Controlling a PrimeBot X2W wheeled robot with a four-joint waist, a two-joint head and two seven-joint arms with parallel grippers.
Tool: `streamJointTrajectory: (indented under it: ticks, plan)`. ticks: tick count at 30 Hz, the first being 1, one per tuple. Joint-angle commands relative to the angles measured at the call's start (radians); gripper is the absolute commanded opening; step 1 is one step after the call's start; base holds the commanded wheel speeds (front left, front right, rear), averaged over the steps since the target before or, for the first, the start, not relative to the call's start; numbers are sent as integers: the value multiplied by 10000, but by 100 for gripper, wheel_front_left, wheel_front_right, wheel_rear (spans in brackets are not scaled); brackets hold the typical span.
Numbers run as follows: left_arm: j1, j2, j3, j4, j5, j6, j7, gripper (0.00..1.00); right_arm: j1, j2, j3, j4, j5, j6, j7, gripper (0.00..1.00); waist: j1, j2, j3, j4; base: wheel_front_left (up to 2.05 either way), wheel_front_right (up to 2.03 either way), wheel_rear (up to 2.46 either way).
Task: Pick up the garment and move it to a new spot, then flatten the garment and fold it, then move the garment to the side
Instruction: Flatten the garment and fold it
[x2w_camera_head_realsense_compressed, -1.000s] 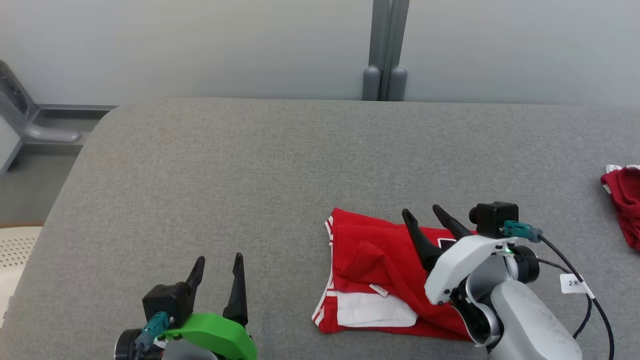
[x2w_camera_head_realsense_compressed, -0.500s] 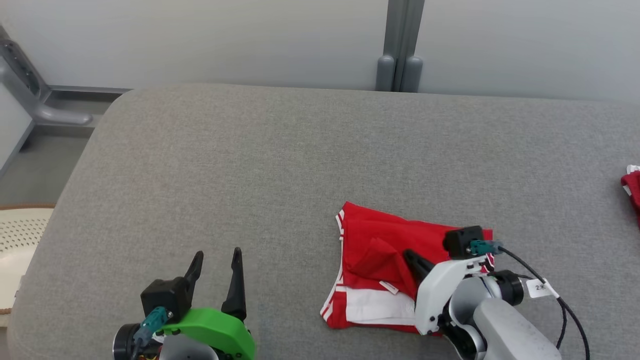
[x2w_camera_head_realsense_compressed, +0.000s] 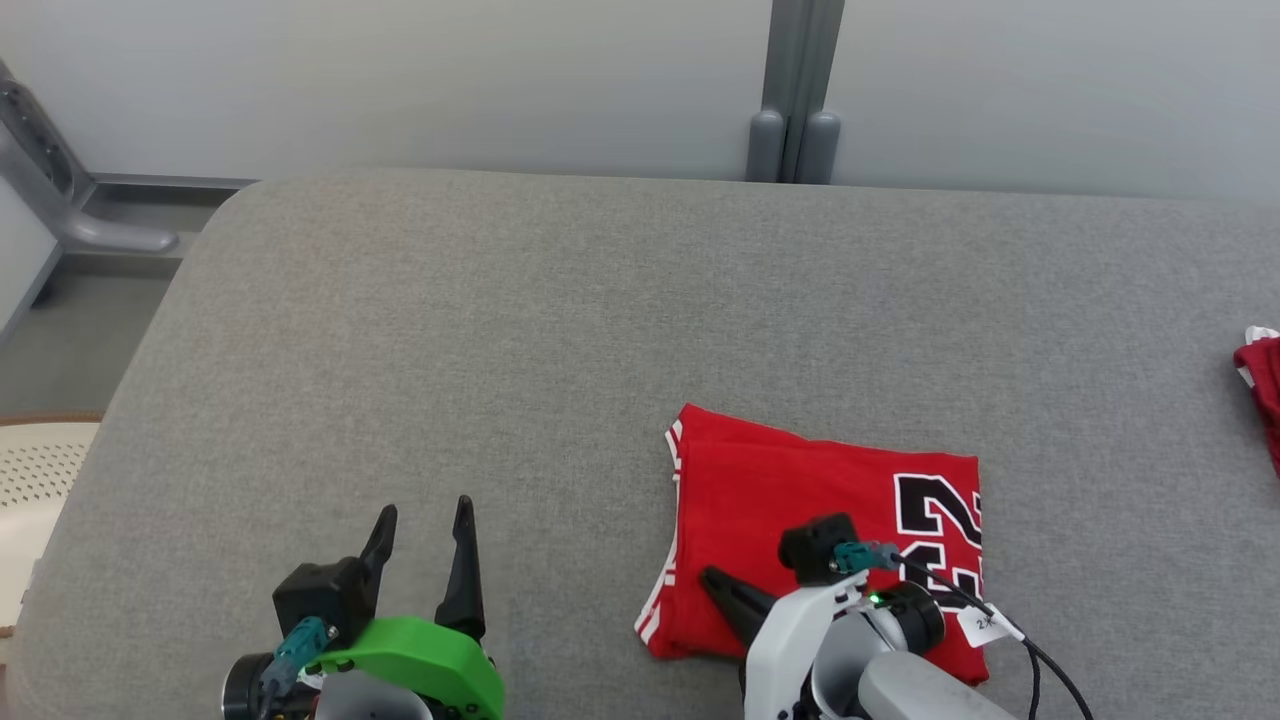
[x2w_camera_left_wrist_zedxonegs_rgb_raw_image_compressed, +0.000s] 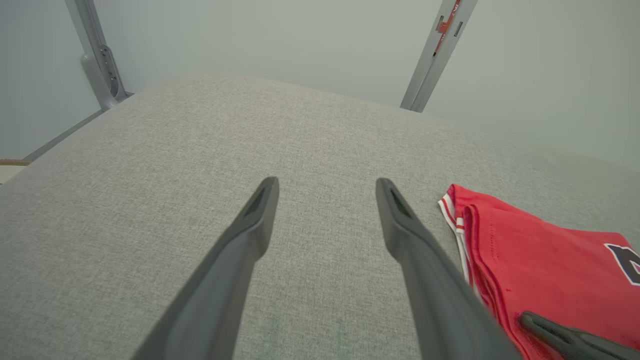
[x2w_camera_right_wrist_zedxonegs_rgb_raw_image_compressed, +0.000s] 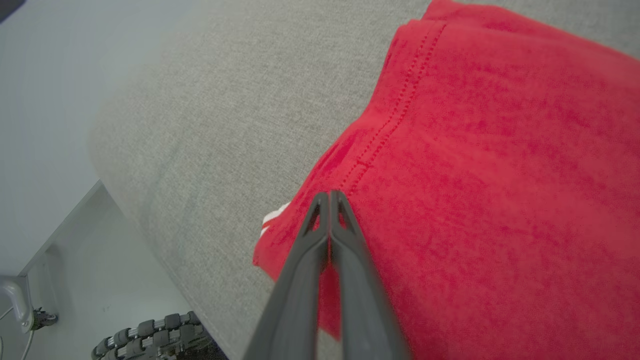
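The red garment (x2w_camera_head_realsense_compressed: 800, 500) lies folded flat on the grey padded table (x2w_camera_head_realsense_compressed: 500, 330), right of centre near the front edge, with a black-and-white number on its right part. My right gripper (x2w_camera_head_realsense_compressed: 712, 582) is at its near-left corner, shut. In the right wrist view the fingers of the right gripper (x2w_camera_right_wrist_zedxonegs_rgb_raw_image_compressed: 329, 196) are shut on the red cloth (x2w_camera_right_wrist_zedxonegs_rgb_raw_image_compressed: 500, 150), pinching its edge. My left gripper (x2w_camera_head_realsense_compressed: 420, 520) stands open over bare table to the left. In the left wrist view the left gripper (x2w_camera_left_wrist_zedxonegs_rgb_raw_image_compressed: 327, 185) is empty, and the garment (x2w_camera_left_wrist_zedxonegs_rgb_raw_image_compressed: 540, 260) lies to its right.
Another red piece of cloth (x2w_camera_head_realsense_compressed: 1262, 390) lies at the table's right edge. A grey metal post (x2w_camera_head_realsense_compressed: 795, 90) stands behind the table against the pale wall. A white perforated object (x2w_camera_head_realsense_compressed: 40, 470) sits past the table's left edge, and floor shows at the far left.
My right gripper has shut and drawn back toward the garment's near-left corner. The loose flap and white inside are now covered, and the garment lies flat. The head camera shifted slightly.
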Motion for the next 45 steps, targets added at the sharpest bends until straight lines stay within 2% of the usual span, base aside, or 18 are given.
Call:
streamJointTrajectory:
  ticks: [1,2,3,4,9,15,20,25,29,34,45]
  plan:
    - [-60,-55,49,93,-63,-36,-89,100,-189,-28,-92,26,100,-2,-320,35,0,0,-87,-173,0,0,0]
    - [-81,-84,63,166,-81,-73,-144,100,-243,-33,-145,15,83,-2,-555,48,0,0,-120,-253,0,0,0]
    - [-117,-101,62,232,-86,-96,-180,100,-290,-53,-265,7,43,-2,-777,94,0,0,-150,-316,0,0,0]
    - [-162,-122,77,314,-85,-126,-238,100,-329,-83,-400,-6,-14,-2,-1012,100,0,0,-191,-397,0,0,0]
    - [-371,-351,118,551,139,-276,-506,100,-406,-268,-1673,86,-526,-2,-1924,100,0,0,-391,-733,0,0,0]
    - [-524,-711,123,945,453,-471,-684,100,54,-286,-3944,-284,-2150,-2,-2401,100,0,0,-599,-1064,0,0,0]
    - [-384,-977,287,1262,630,-774,-768,100,987,-144,-5638,-1382,-3330,-2,-2347,100,0,0,-725,-1091,0,0,0]
    - [19,-1113,618,1379,911,-1061,-765,100,2291,48,-6827,-2905,-3990,-2,-2015,100,0,0,-799,-1015,0,0,0]
    - [444,-1189,912,1286,1238,-1175,-766,100,3266,119,-7185,-4133,-4221,-2,-1656,100,0,0,-842,-999,0,0,0]
    - [976,-1161,1277,1147,1493,-1241,-760,100,4006,121,-7141,-5065,-3618,-2,-1352,100,0,0,-917,-1065,0,0,0]
    - [1154,-1330,1597,1035,1881,-1353,-760,100,4360,122,-7334,-5306,-3737,-2,-1121,100,0,0,-1003,-938,0,0,0]
